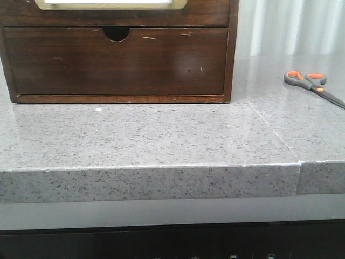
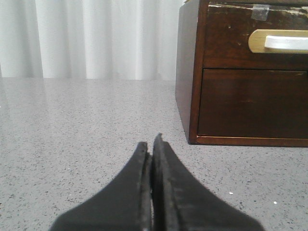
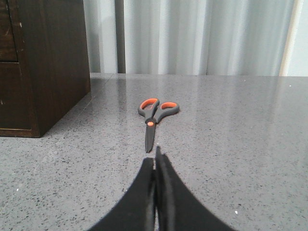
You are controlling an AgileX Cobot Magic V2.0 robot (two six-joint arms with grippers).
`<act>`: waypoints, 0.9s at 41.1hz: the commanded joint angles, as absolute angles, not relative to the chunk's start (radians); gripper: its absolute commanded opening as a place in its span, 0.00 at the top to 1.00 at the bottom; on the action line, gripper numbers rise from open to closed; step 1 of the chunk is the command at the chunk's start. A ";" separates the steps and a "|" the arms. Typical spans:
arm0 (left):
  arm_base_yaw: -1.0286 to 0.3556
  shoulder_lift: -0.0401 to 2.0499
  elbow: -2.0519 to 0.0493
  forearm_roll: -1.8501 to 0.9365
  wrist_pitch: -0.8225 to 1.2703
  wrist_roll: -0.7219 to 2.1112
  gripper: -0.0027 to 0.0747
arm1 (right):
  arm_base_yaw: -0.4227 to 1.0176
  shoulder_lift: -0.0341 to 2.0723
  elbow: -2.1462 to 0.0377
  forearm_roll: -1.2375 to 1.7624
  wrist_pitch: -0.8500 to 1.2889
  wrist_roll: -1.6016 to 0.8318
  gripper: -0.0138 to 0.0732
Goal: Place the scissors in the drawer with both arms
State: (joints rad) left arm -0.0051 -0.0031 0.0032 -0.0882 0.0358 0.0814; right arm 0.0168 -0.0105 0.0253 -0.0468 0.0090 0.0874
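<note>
1. Table: grey speckled stone top, seam visible toward the right in front view. Carries a cabinet and the scissors.
2. Cabinet: dark brown wood, glossy, scratched; stands at the rear left of the table.
3. Drawer: upper one, w/ white rounded handle panel rimmed in tan; front flush w/ cabinet, i.e. closed. Only its lower edge shows in front view.
4. Lower drawer: plain dark front w/ half-round notch at top edge; also closed.
5. Scissors: flat on the table, right of the cabinet and well apart from it. Grey handles, orange-lined loops, orange pivot dot, dark blades closed. In front view blades run off the right edge. Nothing touches them.
6. Right gripper: low over the table, fingers pressed together, holding nothing. Blade tip of scissors points at it, just beyond the fingertips, small gap between.
7. Left gripper: low over bare table, fingers pressed together, holding nothing. Cabinet corner near, off to one side; no contact.
8. Backdrop: pale curtain behind the table.
9. Neither arm appears in front view.
</note>
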 commanded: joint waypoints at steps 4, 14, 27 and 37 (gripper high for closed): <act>-0.011 -0.020 0.029 -0.095 -0.054 0.074 0.99 | 0.010 -0.028 0.027 -0.051 -0.070 0.083 0.98; -0.011 -0.020 0.029 -0.095 -0.054 0.074 0.99 | 0.010 -0.028 0.027 -0.051 -0.070 0.083 0.98; -0.011 -0.020 0.029 -0.095 -0.054 0.074 0.99 | 0.010 -0.028 0.027 -0.051 -0.125 0.083 0.98; -0.011 -0.020 0.011 -0.109 -0.117 0.074 0.99 | 0.010 -0.028 0.005 -0.050 -0.184 0.082 0.98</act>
State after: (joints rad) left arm -0.0051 -0.0031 0.0032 -0.0918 0.0000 0.0814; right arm 0.0168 -0.0105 0.0253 -0.0468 -0.0887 0.0874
